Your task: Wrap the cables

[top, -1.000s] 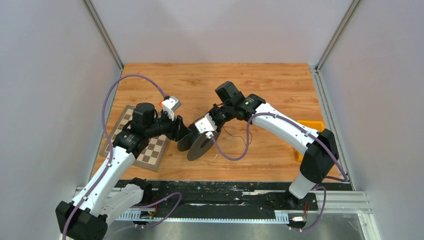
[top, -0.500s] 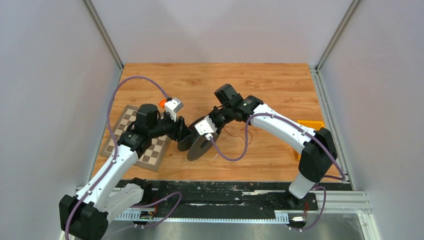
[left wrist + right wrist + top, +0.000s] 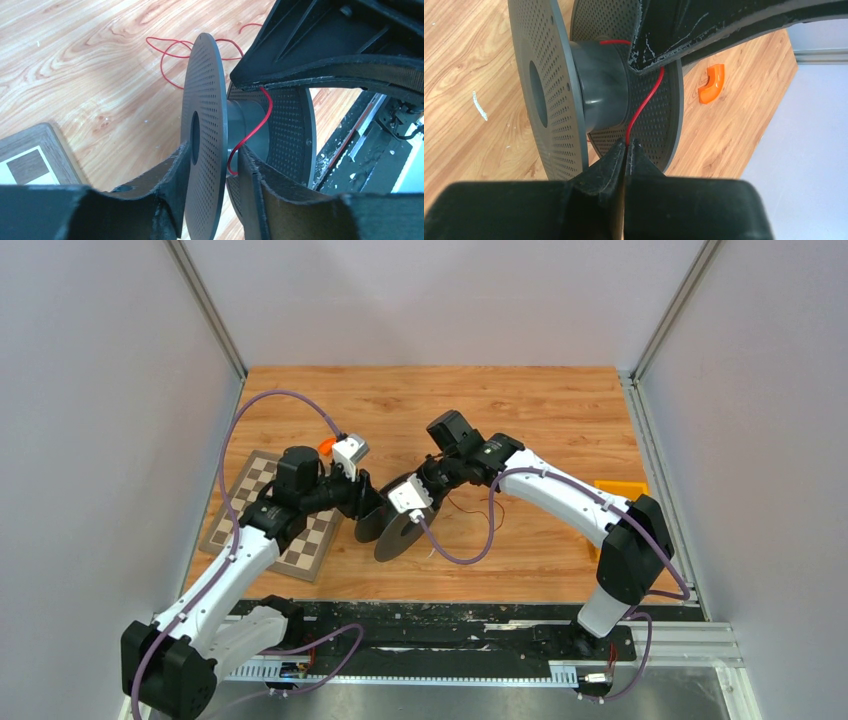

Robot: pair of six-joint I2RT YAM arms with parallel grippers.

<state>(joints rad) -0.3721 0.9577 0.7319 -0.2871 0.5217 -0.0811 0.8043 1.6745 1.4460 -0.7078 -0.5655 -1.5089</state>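
left gripper (image 3: 212, 155): jaws have narrowed astride the spool (image 3: 398, 528) flange, centre frame; whether it is clamped, I cannot tell.
cable (image 3: 644, 102): thin red wire crossing the spool's core.
right gripper (image 3: 628, 145): pinched tight on cable.
meaning: spool probably being steadied for winding.

Red cable (image 3: 645, 101) across spool (image 3: 599, 85) hub

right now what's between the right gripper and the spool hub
Only a stretch of red wire, from the shut right gripper up to the hub; right wrist view.
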